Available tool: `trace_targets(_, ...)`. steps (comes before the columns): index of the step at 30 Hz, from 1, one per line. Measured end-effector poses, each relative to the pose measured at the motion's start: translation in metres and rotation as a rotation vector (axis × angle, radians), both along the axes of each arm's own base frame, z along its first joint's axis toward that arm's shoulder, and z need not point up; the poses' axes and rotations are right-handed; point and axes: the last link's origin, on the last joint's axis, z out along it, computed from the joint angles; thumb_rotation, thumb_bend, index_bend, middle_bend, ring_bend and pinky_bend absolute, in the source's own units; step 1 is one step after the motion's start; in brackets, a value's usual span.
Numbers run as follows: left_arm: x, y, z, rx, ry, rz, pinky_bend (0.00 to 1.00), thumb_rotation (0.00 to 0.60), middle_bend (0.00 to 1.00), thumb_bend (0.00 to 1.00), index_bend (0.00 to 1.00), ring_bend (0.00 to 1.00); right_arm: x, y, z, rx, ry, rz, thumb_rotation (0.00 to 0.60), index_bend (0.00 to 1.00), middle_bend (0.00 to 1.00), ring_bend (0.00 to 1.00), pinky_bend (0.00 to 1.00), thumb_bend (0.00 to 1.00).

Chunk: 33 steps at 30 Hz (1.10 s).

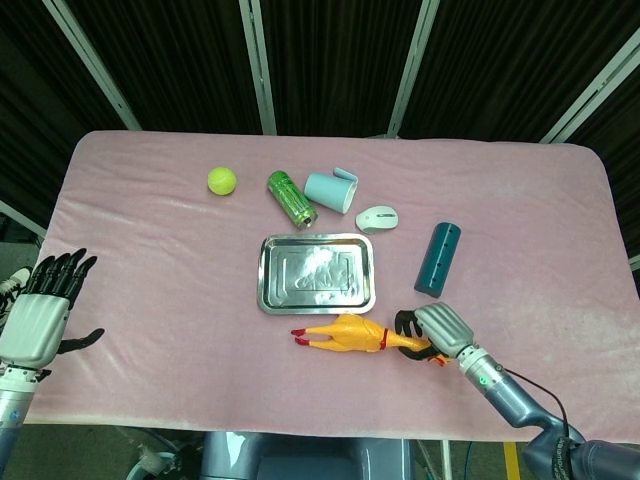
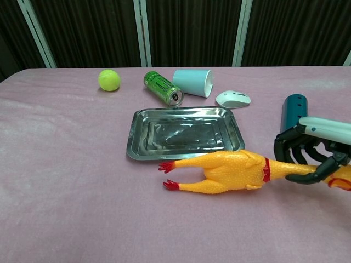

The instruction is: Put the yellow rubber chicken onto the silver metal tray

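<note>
Right robot hand (image 2: 310,153) curls its fingers around the yellow rubber chicken's (image 2: 227,172) neck. It lies on the pink counter (image 2: 66,175), just beside the silver metal tray (image 2: 131,145). Left robot hand (image 1: 40,310) is open, holding nothing.

Brightness: both views evenly and well lit; the pink cloth (image 1: 150,260) reads clear, the backdrop behind stays near black.
Light source: seems overhead and diffuse; no lamp shows.
Shadows: soft and short, close under the chicken (image 2: 230,172), the ball (image 1: 222,181) and the can (image 2: 163,87).
Glare: mottled bright reflections on the tray (image 1: 268,300) floor in both views; a small highlight on the can's end.
Focus: head view sharp throughout; in the chest view the right hand (image 2: 312,153) at the frame edge looks slightly soft.
Distortion: the table's far edge bows a little in the head view.
</note>
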Motion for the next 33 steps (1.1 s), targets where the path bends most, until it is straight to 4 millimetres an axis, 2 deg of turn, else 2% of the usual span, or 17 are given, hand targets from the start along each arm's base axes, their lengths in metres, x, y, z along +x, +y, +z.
trace_targets(18, 0.03, 0.017, -0.023, -0.16, -0.039, -0.075, 0.0, 0.6, 0.02, 0.07, 0.01, 0.0, -0.009, 0.012, 0.042, 0.083, -0.212, -0.06, 0.6, 0.92, 0.69, 0.7, 0.89, 0.96)
trace_targets(25, 0.053, 0.033, -0.035, -0.244, -0.097, -0.12, 0.0, 0.6, 0.04, 0.07, 0.04, 0.0, 0.007, 0.004, 0.054, 0.062, -0.325, -0.041, 0.6, 0.92, 0.69, 0.7, 0.89, 0.96)
trace_targets(33, 0.104, 0.051, -0.052, -0.358, -0.133, -0.206, 0.0, 0.6, 0.05, 0.07, 0.05, 0.0, 0.039, -0.011, 0.041, 0.063, -0.343, 0.026, 0.6, 0.93, 0.69, 0.7, 0.89, 0.96)
